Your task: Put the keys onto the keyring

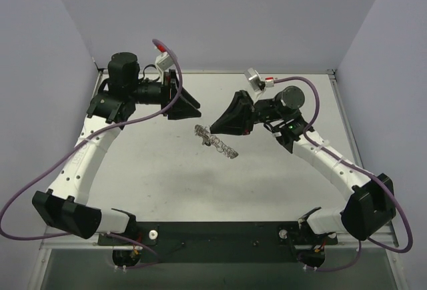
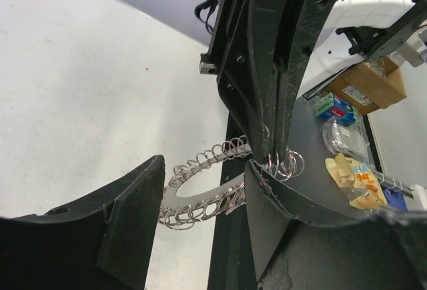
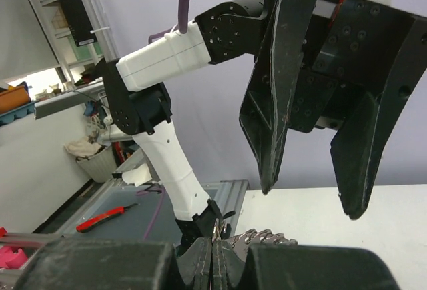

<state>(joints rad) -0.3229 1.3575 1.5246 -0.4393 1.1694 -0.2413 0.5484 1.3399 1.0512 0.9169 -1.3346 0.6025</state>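
The keyring [image 1: 217, 143] is a silvery ring with small wire loops all round its rim. It hangs tilted above the table's middle. My right gripper [image 1: 212, 130] is shut on its upper edge. In the right wrist view its pads [image 3: 223, 263] pinch the rim, and part of the ring [image 3: 267, 239] shows beside them. My left gripper [image 1: 191, 111] is open and empty, just up-left of the ring. In the left wrist view its fingers [image 2: 100, 237] straddle the ring [image 2: 200, 187] without touching it. No keys with coloured heads are in view.
The grey table [image 1: 167, 170] has walls at the back and both sides. Off the table, boxes and packets [image 2: 347, 143] lie on a dark shelf. A red-handled tool [image 3: 100, 215] lies on a lower surface.
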